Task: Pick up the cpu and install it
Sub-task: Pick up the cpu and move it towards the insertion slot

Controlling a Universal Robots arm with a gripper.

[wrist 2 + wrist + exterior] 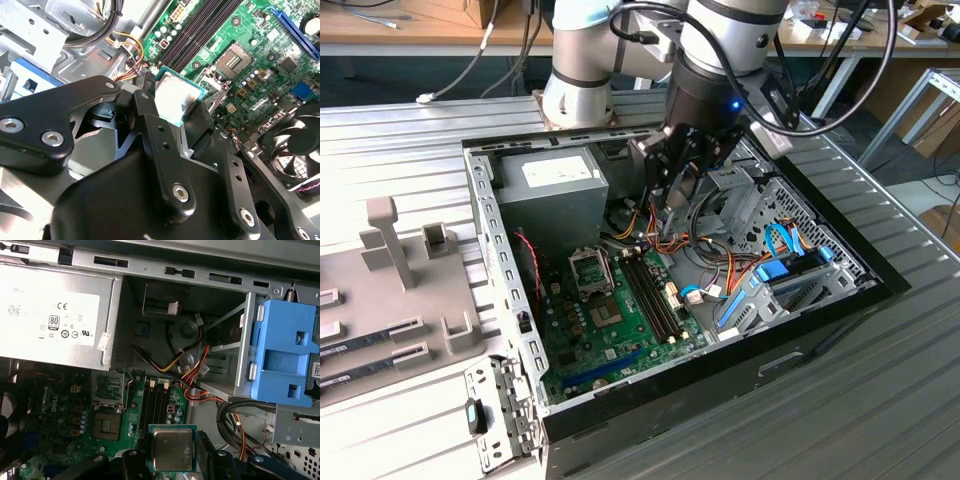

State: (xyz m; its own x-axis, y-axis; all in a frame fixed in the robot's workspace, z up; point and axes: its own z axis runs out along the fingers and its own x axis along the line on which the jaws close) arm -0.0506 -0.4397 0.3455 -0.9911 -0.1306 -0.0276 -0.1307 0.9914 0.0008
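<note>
Nearest to us, the gripper (172,107) is clamped on the cpu (176,92). In both wrist views its black fingers (206,455) press against two opposite edges of the chip, and the silvery top with its thin green rim shows plainly between them. We judge the pick-up half of the task done, since the cpu rides in the grip, held in the air over the open computer case (505,290) and touching nothing else. Beneath it lies the green motherboard (570,340). In the first wrist view the chip hangs by the end of the dark memory slots (155,407). The socket (106,426) sits apart from it with those slots between, and its field of contacts is bare. We cannot tell for sure how its metal cover stands. In the exterior view the gripper hangs above a bundle of coloured cables (660,240), toward the exterior view's right of the socket and well above the board. By our reading the installing half is all left, because the chip is neither over the socket nor down near it. Farther back are the grey power supply (55,315) and the blue drive bracket (282,355), both untouched.
</note>
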